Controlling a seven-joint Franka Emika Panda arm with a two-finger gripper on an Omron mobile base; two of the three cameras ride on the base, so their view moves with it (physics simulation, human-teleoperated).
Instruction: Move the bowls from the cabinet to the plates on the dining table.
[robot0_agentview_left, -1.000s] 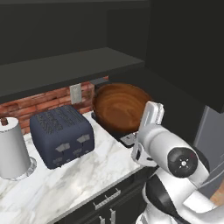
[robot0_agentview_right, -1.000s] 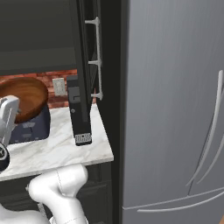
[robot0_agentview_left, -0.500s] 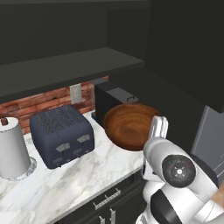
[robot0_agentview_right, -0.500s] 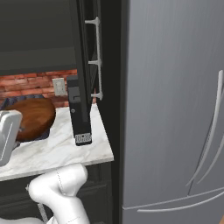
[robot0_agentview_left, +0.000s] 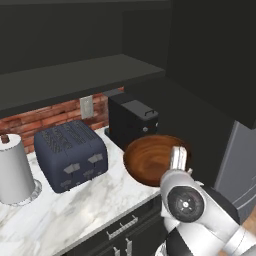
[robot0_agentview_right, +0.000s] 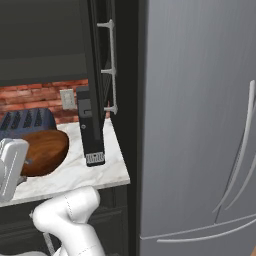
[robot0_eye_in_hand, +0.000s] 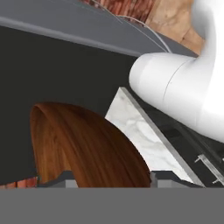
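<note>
My gripper (robot0_agentview_left: 177, 159) is shut on one reddish-brown wooden bowl (robot0_agentview_left: 150, 161), held by its rim just above the counter's front edge, in front of the dark cabinet (robot0_agentview_left: 80, 75). The right base view has the bowl (robot0_agentview_right: 44, 152) beside my white hand (robot0_agentview_right: 10, 167). In the hand view the bowl (robot0_eye_in_hand: 87, 144) fills the space between the two fingertips (robot0_eye_in_hand: 65, 178). The cabinet door (robot0_agentview_right: 97, 75) stands open with its silver bar handle (robot0_agentview_right: 111, 65) facing out. The plates and the dining table are out of view.
A dark blue toaster (robot0_agentview_left: 70, 156), a paper towel roll (robot0_agentview_left: 15, 170) and a black coffee machine (robot0_agentview_left: 132, 120) stand on the marble counter (robot0_agentview_left: 80, 210) before a brick wall. A tall steel fridge (robot0_agentview_right: 200, 125) rises right of the cabinet door.
The bowl has come down and out from under the cabinet shelf toward me, and now sits lower and more level over the counter's edge. The grip has not changed.
</note>
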